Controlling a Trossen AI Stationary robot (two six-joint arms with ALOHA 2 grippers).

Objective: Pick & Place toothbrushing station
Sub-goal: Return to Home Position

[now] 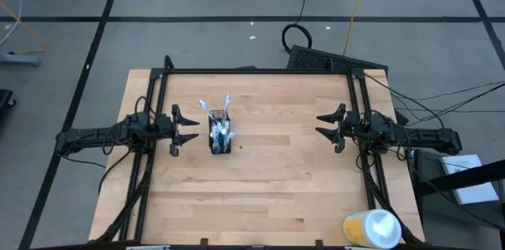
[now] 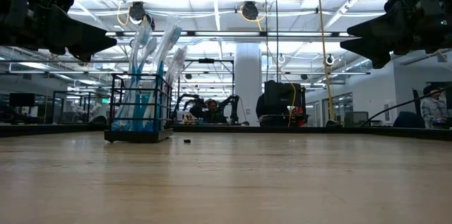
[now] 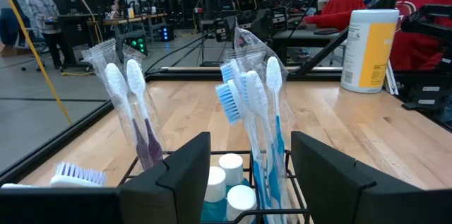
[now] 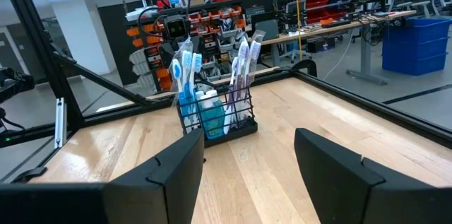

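A yellow-and-white round container (image 1: 371, 229) stands at the near right corner of the tabletop (image 1: 276, 195). Farther in, about midway to the far edge, the left gripper (image 1: 196, 130) hangs above the wood near the left edge, fingers half open, holding nothing. Just beside its tips sits the black mesh holder (image 1: 220, 143), with toothbrushes (image 1: 215, 113) and white-capped tubes (image 3: 229, 171) standing in it. The right gripper (image 1: 318, 125) hangs near the right edge, also half open and empty, well apart from the holder.

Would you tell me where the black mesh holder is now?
In the high view, the black mesh holder stands left of centre on the table, beside the left pincer and far from the right pincer.
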